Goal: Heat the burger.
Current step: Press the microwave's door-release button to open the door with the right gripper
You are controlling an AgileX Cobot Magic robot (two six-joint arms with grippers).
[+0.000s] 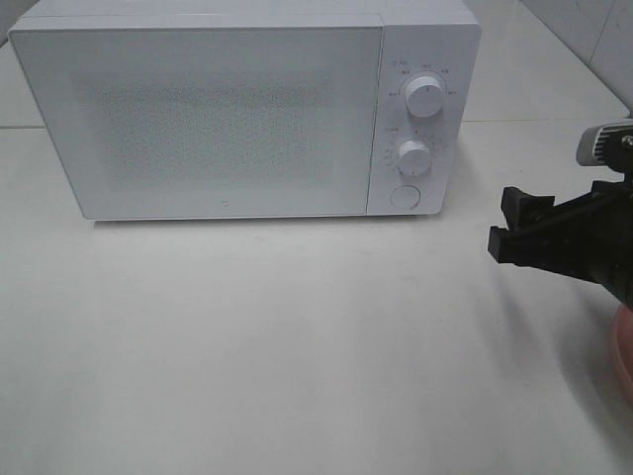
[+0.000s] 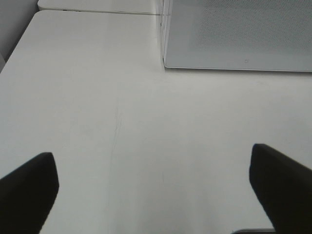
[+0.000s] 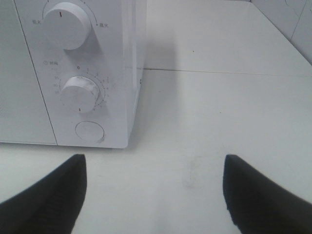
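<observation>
Overhead: right gripper [image 1: 504, 224] is hovering open beside the shut microwave [image 1: 227, 119]; burger unseen, only a plate [image 1: 625, 356] rim showing. Left wrist: left gripper [image 2: 152, 155] is gaping empty. Right wrist: aiming for the button [image 3: 89, 131], it is still well clear of the knobs [image 3: 80, 93].

My claw [image 2: 151, 151] hangs over the white desk [image 2: 87, 87], its two black fingers [image 2: 29, 190] spread wide apart with desk surface showing between them. Ahead, the microwave [image 2: 239, 34] stands near the desk's far edge, the lower corner of its door toward me.
</observation>
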